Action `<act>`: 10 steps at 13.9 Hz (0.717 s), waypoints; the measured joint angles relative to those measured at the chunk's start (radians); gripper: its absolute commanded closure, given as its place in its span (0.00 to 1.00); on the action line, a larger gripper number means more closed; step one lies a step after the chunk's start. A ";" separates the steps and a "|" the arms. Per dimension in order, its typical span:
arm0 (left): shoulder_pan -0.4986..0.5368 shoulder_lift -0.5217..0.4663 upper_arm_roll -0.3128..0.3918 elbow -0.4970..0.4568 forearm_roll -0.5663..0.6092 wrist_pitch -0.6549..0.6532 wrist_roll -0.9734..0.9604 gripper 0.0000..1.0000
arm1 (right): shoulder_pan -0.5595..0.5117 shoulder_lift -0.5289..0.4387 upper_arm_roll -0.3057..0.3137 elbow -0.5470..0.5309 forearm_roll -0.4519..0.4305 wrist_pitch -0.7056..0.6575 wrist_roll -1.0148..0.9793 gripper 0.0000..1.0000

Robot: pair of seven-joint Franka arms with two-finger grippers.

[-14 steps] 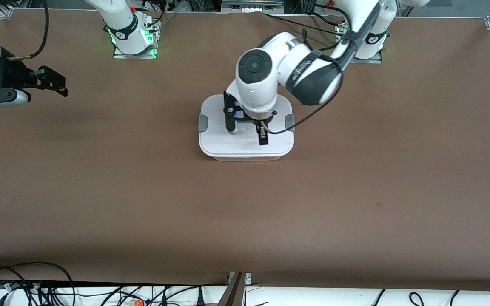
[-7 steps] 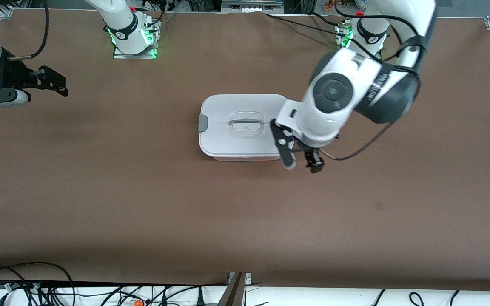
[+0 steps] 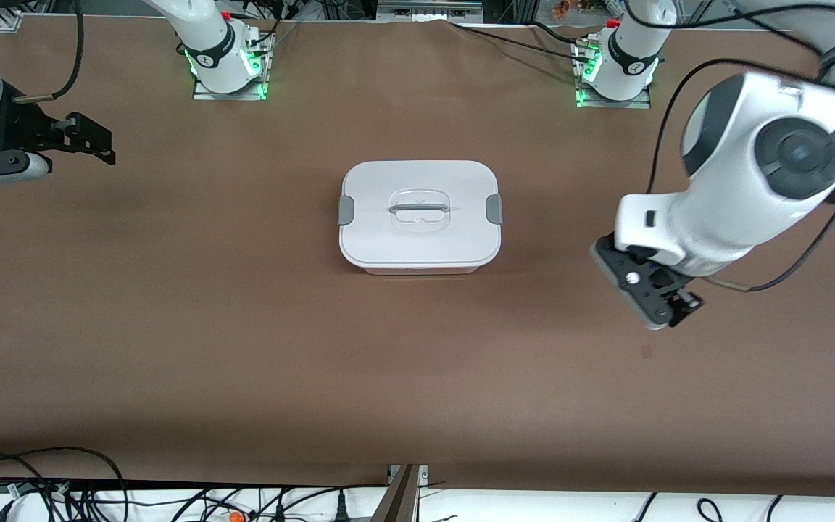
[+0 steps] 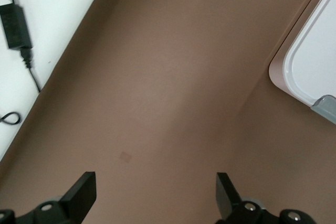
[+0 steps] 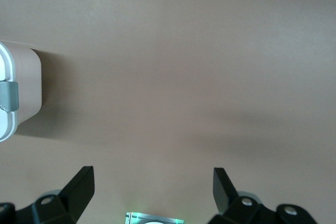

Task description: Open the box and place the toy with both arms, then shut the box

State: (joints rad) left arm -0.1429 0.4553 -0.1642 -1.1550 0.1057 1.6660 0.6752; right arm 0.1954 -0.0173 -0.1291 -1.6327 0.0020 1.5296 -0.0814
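The box (image 3: 417, 243) stands shut in the middle of the table, its white lid on, a grey clip (image 3: 346, 210) at each end and a clear handle (image 3: 418, 210) in the centre. A corner of the box shows in the left wrist view (image 4: 312, 61) and in the right wrist view (image 5: 21, 77). My left gripper (image 3: 651, 299) is open and empty over bare table toward the left arm's end, apart from the box; it also shows in its own wrist view (image 4: 155, 195). My right gripper (image 3: 91, 139) waits open and empty at the right arm's end (image 5: 152, 190). The toy is out of view.
The two arm bases (image 3: 225, 65) (image 3: 617, 69) stand along the table's edge farthest from the front camera. Cables (image 3: 62, 486) lie off the edge nearest the front camera. A black power adapter (image 4: 14, 24) lies off the table. A small dark mark (image 3: 646, 352) is on the table.
My left gripper has left the box lid and swung out toward the left arm's end of the table, uncovering the lid and handle. The right arm has not moved.
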 measured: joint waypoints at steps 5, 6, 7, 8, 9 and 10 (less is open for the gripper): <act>0.154 -0.121 0.017 -0.051 0.000 -0.062 -0.116 0.00 | 0.000 0.000 0.000 0.000 0.000 0.001 0.000 0.00; 0.174 -0.135 0.022 -0.055 0.000 -0.096 -0.178 0.00 | 0.000 0.000 0.000 0.000 0.000 0.001 0.000 0.00; 0.187 -0.147 0.025 -0.059 0.000 -0.128 -0.245 0.00 | 0.000 0.000 0.000 0.000 0.000 0.001 0.000 0.00; 0.195 -0.160 0.026 -0.066 -0.003 -0.154 -0.323 0.00 | 0.000 0.000 0.000 0.000 0.000 0.001 0.000 0.00; 0.201 -0.178 0.026 -0.083 -0.008 -0.169 -0.400 0.00 | 0.000 0.000 0.000 0.001 0.000 0.001 0.000 0.00; 0.207 -0.200 0.026 -0.109 -0.018 -0.179 -0.470 0.00 | 0.000 0.000 0.000 0.001 0.000 0.001 0.000 0.00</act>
State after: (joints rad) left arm 0.0640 0.2553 -0.1378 -1.2644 0.0879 1.4868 0.2056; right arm 0.1954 -0.0172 -0.1290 -1.6321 0.0020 1.5310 -0.0814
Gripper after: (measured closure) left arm 0.000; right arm 0.000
